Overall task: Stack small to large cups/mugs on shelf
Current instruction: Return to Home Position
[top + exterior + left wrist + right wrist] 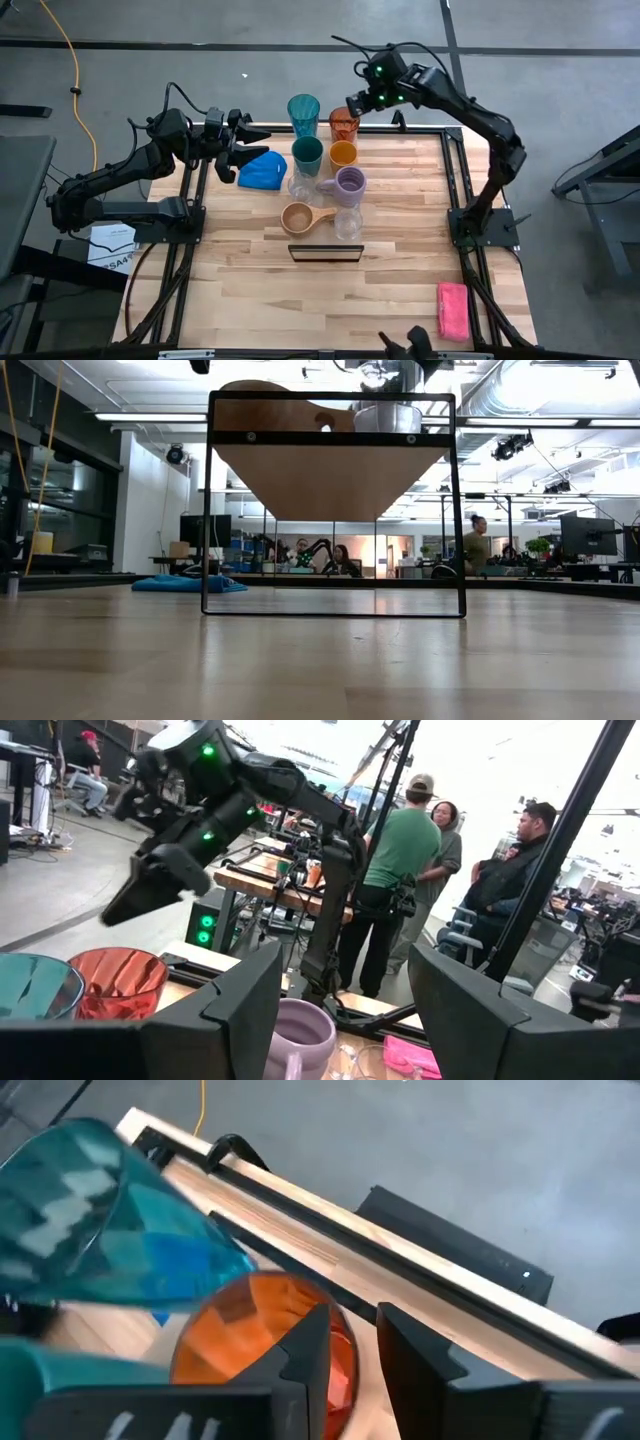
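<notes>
Eight cups stand in two rows on the raised shelf, whose near end frame fills the low view. One row holds the teal tumbler, dark green cup, a clear glass and the tan mug. The other holds the red cup, orange cup, lavender mug and a clear glass. My right gripper is slightly open just above the red cup's far rim, clear of it. My left gripper is open and empty by the shelf's left side.
A blue cloth lies on the table left of the shelf, far below my left gripper. A pink sponge lies at the near right corner. People stand in the room beyond the table.
</notes>
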Robot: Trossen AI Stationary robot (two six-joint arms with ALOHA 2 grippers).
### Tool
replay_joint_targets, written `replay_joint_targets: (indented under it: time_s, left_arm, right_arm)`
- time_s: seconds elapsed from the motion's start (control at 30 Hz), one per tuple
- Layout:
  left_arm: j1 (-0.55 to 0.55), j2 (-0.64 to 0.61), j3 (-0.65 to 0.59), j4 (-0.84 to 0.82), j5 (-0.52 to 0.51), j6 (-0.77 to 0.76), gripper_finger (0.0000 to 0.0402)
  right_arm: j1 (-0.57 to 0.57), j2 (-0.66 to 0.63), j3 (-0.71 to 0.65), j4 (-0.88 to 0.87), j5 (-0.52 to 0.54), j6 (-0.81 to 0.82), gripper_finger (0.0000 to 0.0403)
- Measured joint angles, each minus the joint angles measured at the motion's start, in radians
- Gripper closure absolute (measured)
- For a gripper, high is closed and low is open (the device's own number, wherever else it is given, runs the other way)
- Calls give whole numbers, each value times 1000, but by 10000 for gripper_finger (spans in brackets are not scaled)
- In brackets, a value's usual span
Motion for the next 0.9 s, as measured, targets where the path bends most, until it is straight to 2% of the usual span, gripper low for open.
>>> replay_joint_targets:
  time_s: [0.1, 0.2, 0.3, 0.37, 0.47, 0.67, 0.9]
  left_arm:
    - [0, 0, 0, 0, -2, 0, 195]
    - [0, 0, 0, 0, -4, 0, 195]
    - [0, 0, 0, 0, -4, 0, 195]
    - [0, 0, 0, 0, -8, 0, 195]
    - [0, 0, 0, 0, -16, 0, 195]
    - [0, 0, 0, 0, -20, 1, 195]
    - [0, 0, 0, 0, -28, 2, 195]
  right_arm:
    - [11, -28, 0, -62, 13, -71, 327]
    - [34, -49, 0, -177, 93, -137, 339]
    - [61, -58, 0, -290, 174, -181, 366]
    - [69, -59, 0, -331, 184, -206, 390]
    - [73, -61, -43, -273, 179, -222, 396]
    - [74, -78, -188, -133, 91, -218, 401]
    - [84, -88, -209, -37, 50, -221, 403]
